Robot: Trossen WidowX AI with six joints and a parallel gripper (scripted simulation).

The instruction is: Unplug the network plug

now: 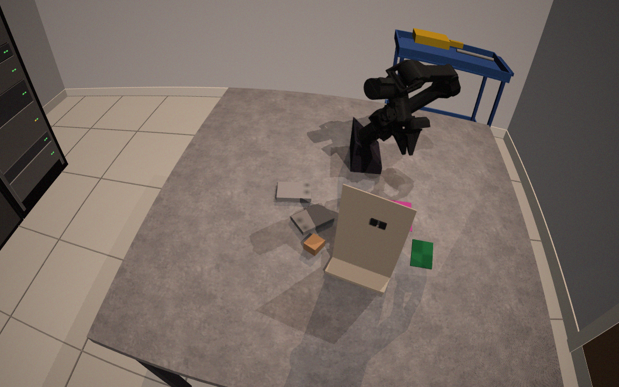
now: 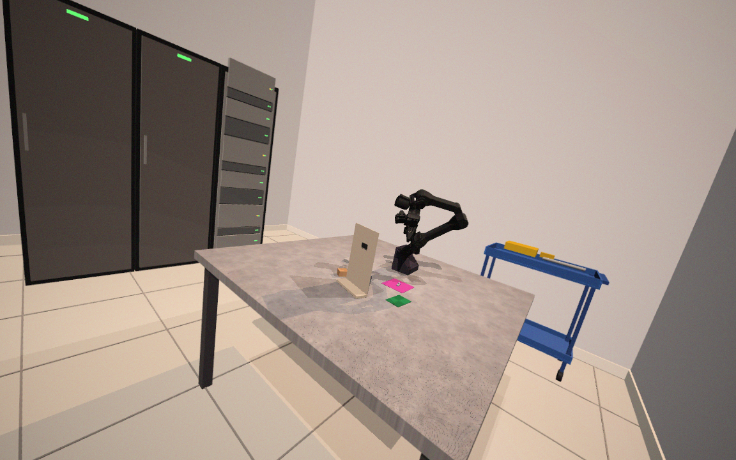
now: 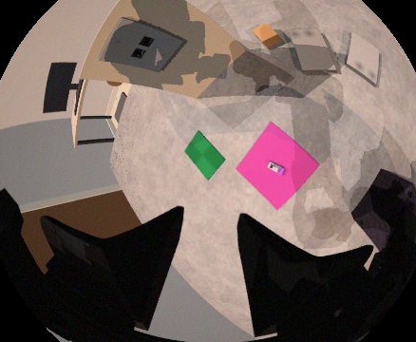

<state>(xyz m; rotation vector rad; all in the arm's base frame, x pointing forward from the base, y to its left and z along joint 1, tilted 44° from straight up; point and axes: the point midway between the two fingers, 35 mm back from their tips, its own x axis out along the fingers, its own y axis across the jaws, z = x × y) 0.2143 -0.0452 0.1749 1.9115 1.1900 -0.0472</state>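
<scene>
The network plug (image 3: 275, 168) (image 2: 398, 283), small, whitish with a purple end, lies on the pink marked square (image 3: 277, 195) (image 2: 406, 288) (image 1: 403, 203), inside its edges. The upright beige panel (image 1: 364, 240) (image 2: 361, 266) (image 3: 208, 28) stands beyond the square; its grey socket plate (image 3: 122, 35) shows two dark openings with no plug in them. My gripper (image 3: 211, 217) (image 1: 408, 153) (image 2: 409, 239) is open, with nothing between its fingers. It hangs high near the arm's base, clear of the plug, the square and the panel.
A green square (image 1: 421, 253) (image 2: 398, 301) (image 3: 205, 156) lies beside the pink one. An orange block (image 1: 314, 244) (image 2: 342, 271) (image 3: 266, 35) and two flat grey boxes (image 1: 293, 191) (image 3: 364, 58) (image 1: 312, 218) (image 3: 312, 51) lie on the panel's other side. A blue cart (image 1: 451, 59) (image 2: 542, 267) stands behind the table.
</scene>
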